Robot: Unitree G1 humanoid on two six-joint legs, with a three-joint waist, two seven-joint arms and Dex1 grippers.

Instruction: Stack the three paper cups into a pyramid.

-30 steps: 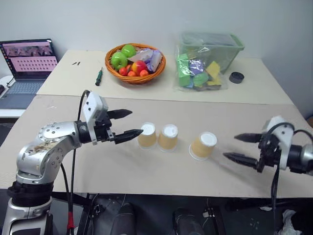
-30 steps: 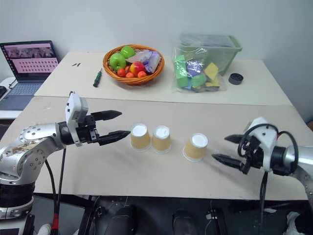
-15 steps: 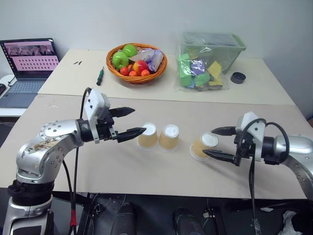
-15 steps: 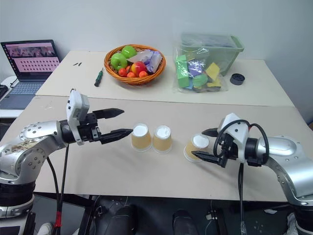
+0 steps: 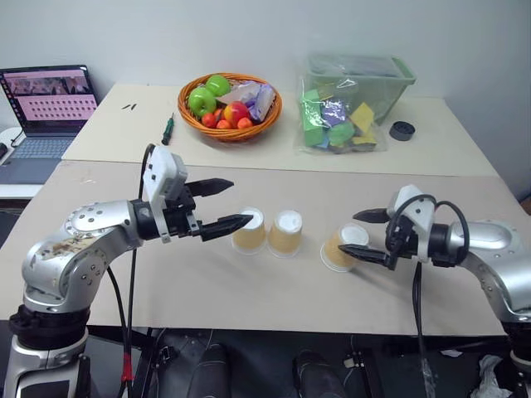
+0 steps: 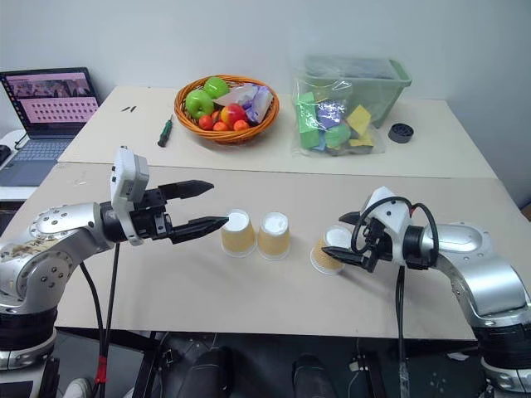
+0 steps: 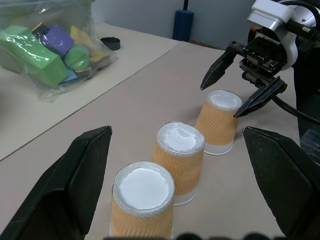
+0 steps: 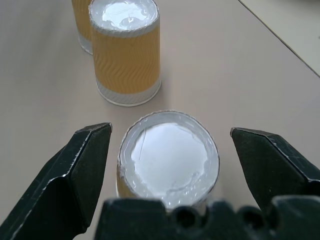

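Note:
Three tan ribbed paper cups stand upside down, white bases up, in a row on the near table: left cup (image 5: 249, 232), middle cup (image 5: 286, 234) close beside it, right cup (image 5: 340, 249) apart and slightly tilted. No pyramid stands. My left gripper (image 5: 237, 203) is open and nearly level, its lower fingertip just left of the left cup's top. My right gripper (image 5: 362, 234) is open and straddles the top of the right cup (image 8: 167, 160), one finger (image 8: 75, 170) on each side with a gap to the cup wall.
On the far table sit a fruit basket (image 5: 231, 104), a green bin with a bag of coloured blocks (image 5: 344, 112), a black lid (image 5: 401, 130) and a screwdriver (image 5: 168, 128). An open laptop (image 5: 46, 104) stands at far left.
My right gripper has moved left from the table's right side to the right cup, and its open fingers now flank the cup's top. The left gripper has hardly moved. The cups stay put.

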